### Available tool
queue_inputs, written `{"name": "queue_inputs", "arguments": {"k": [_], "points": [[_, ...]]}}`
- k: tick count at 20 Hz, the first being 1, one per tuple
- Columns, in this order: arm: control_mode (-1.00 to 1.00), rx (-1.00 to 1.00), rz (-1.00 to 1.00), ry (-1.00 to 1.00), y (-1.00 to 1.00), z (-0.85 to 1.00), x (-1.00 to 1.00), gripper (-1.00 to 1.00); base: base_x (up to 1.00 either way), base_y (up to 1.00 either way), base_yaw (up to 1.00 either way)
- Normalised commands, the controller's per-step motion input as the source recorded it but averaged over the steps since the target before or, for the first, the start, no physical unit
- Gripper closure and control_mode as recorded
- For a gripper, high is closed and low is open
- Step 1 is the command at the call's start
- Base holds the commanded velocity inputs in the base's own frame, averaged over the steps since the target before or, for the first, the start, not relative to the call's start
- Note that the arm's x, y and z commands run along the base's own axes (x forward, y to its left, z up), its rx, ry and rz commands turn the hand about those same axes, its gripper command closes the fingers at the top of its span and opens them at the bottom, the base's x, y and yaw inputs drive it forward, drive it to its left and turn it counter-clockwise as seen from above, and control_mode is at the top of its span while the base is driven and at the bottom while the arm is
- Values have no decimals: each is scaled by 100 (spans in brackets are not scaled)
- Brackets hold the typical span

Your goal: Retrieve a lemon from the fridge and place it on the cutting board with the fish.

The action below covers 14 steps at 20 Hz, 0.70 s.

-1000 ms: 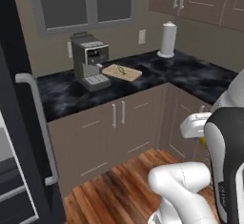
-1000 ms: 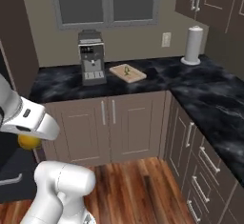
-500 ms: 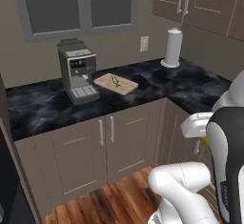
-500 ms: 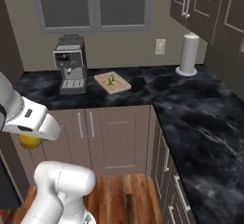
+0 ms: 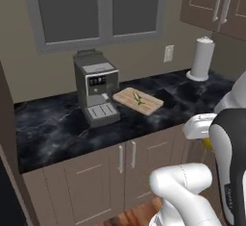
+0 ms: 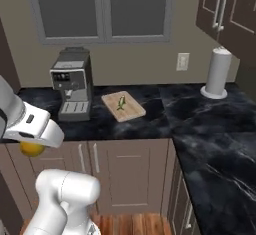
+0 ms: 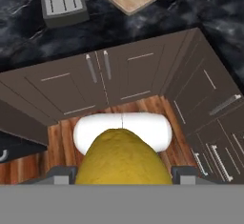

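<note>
The hand [image 7: 123, 173] grips the round yellow-orange lemon [image 7: 123, 158], held low over the wooden floor before the cabinets. From the right, the lemon [image 6: 31, 149] peeks under the white wrist. On the black marble counter [image 6: 210, 129], the slender greenish fish [image 6: 120, 102] lies on the light-wood cutting board [image 6: 123, 106], beside the grey coffee machine [image 5: 96, 86].

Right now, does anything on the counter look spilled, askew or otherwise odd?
Nothing stands out. The fish lies on the board beside the coffee machine, the paper towel roll stands upright, and the tool holds the lemon low, in front of the cabinets.
</note>
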Motion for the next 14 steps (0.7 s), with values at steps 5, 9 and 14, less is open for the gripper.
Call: {"name": "queue_inputs", "arguments": {"k": [5,9,14], "points": [[100,0,0,0,0,0,0,100,90,-11,6],[100,0,0,0,0,0,0,100,75,-27,11],[100,0,0,0,0,0,0,100,29,-44,20]]}}
